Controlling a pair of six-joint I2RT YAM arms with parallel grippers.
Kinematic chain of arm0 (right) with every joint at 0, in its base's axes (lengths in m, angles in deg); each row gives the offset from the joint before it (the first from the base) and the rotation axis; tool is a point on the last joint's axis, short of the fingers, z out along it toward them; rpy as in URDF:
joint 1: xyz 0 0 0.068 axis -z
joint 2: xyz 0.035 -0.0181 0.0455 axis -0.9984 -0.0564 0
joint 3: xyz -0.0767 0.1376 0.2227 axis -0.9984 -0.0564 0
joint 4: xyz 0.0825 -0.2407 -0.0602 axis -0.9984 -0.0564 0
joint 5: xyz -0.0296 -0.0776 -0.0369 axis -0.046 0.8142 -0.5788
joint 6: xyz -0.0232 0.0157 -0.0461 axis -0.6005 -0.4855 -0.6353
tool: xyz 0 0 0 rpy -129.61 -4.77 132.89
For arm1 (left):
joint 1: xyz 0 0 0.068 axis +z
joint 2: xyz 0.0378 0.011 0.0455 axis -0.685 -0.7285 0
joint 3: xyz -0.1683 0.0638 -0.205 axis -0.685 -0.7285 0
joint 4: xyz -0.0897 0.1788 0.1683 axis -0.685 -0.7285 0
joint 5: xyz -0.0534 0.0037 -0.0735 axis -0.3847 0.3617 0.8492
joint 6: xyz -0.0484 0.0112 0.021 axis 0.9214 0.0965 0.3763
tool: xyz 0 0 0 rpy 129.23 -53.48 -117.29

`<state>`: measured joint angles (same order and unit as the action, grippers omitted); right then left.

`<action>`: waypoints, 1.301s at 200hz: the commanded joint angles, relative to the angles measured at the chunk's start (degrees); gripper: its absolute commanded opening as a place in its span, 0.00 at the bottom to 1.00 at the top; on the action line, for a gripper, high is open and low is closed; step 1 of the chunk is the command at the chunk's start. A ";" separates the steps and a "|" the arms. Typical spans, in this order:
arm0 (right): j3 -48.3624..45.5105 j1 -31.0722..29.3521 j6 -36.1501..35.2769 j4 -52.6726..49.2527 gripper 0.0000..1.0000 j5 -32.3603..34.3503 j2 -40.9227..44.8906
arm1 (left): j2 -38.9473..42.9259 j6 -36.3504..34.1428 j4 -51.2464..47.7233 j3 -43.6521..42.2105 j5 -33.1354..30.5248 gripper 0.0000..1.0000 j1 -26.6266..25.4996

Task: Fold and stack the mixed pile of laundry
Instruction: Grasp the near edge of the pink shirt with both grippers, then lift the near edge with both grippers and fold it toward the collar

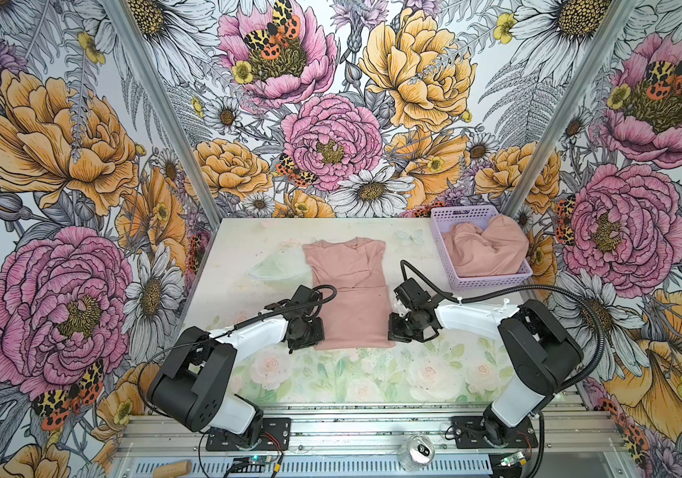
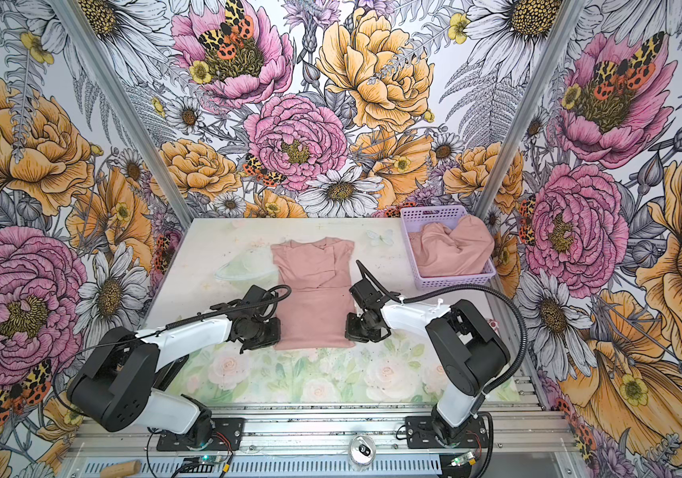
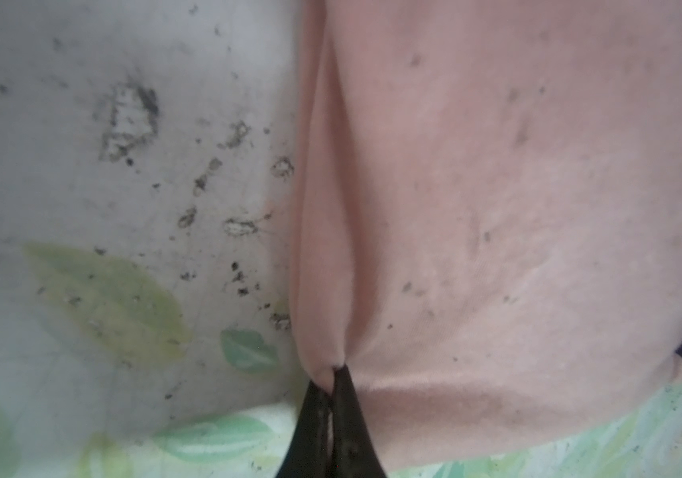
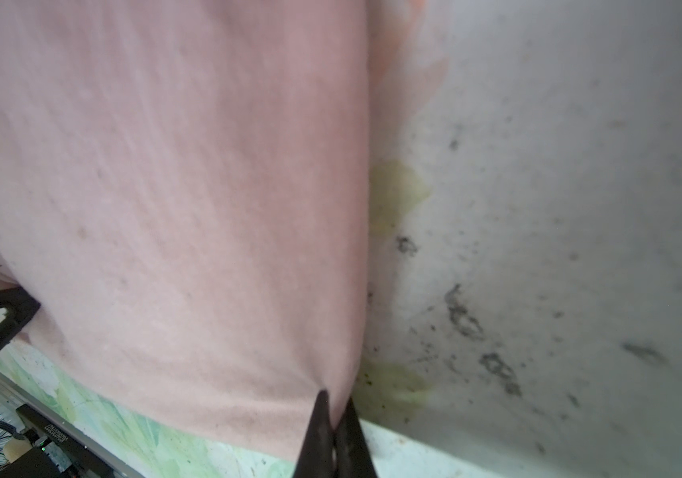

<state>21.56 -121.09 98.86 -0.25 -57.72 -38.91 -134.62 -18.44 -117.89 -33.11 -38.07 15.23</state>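
A dusty-pink T-shirt (image 1: 349,289) (image 2: 314,289) lies flat on the table with its sleeves folded in and its plain side up. My left gripper (image 3: 333,376) is shut on the near left corner of its hem. My right gripper (image 4: 335,401) is shut on the near right corner. In both top views the wrists (image 1: 306,331) (image 1: 409,325) cover the fingertips at those corners. The rest of the laundry pile, a crumpled pink garment (image 1: 484,248) (image 2: 451,248), sits in the lavender basket (image 1: 492,283) at the back right.
The basket (image 2: 455,283) stands just behind my right arm. A metal can (image 1: 415,451) stands on the front rail, and a wooden piece (image 1: 171,469) lies at the front left. Floral walls close in the table on three sides.
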 commanded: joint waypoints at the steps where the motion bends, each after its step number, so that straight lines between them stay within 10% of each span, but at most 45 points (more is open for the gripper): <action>1: -1.24 -0.39 1.01 -0.85 0.00 0.20 2.03 | 1.30 1.45 -1.09 -0.61 0.11 0.00 -0.49; 162: -3.82 -4.87 10.27 -18.23 0.00 -1.17 30.03 | 27.28 11.71 -25.19 4.26 -2.34 0.00 -8.90; 260: 17.45 3.92 2.42 -24.81 0.00 -4.41 19.62 | 14.19 -0.42 -31.28 25.63 -0.68 0.00 -0.81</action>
<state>34.50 -119.85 105.29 -23.79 -60.45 -14.99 -116.59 -13.00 -147.86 -11.30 -39.01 11.60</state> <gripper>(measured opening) 0.050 0.046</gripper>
